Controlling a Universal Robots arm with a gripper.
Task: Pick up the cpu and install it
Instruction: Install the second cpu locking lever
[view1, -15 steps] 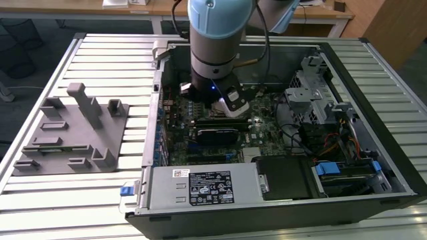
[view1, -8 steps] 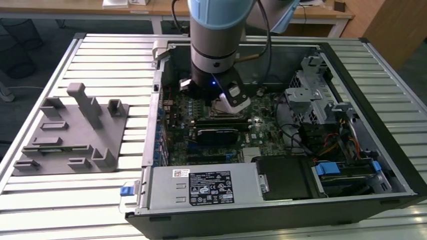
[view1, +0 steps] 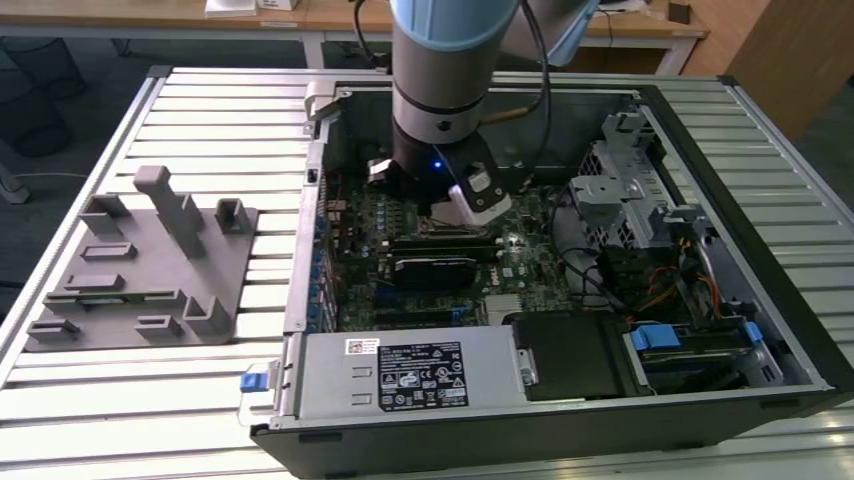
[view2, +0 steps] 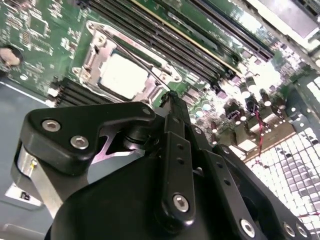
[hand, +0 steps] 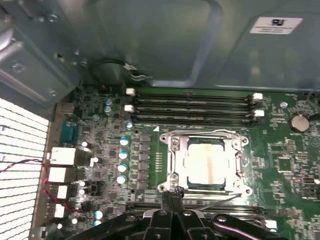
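Open computer case (view1: 561, 420) lying on a slatted table (view1: 120, 420), with a fixture block (view1: 140, 270) on the table toward the exterior view's left of it. Inside the case: motherboard (hand: 280, 155) on the floor, power supply (view1: 407, 375) at the near edge, drive cage (view1: 627, 190) toward the exterior view's right. On the motherboard: cpu (hand: 207, 165) seated in the socket frame (hand: 172, 165), memory slots (hand: 195, 107) just beside it, gripper (hand: 172, 197) directly above the frame's edge.

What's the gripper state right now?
Gripper: shut, holding nothing, fingertips at the edge of the socket frame; the cpu sits in the socket.
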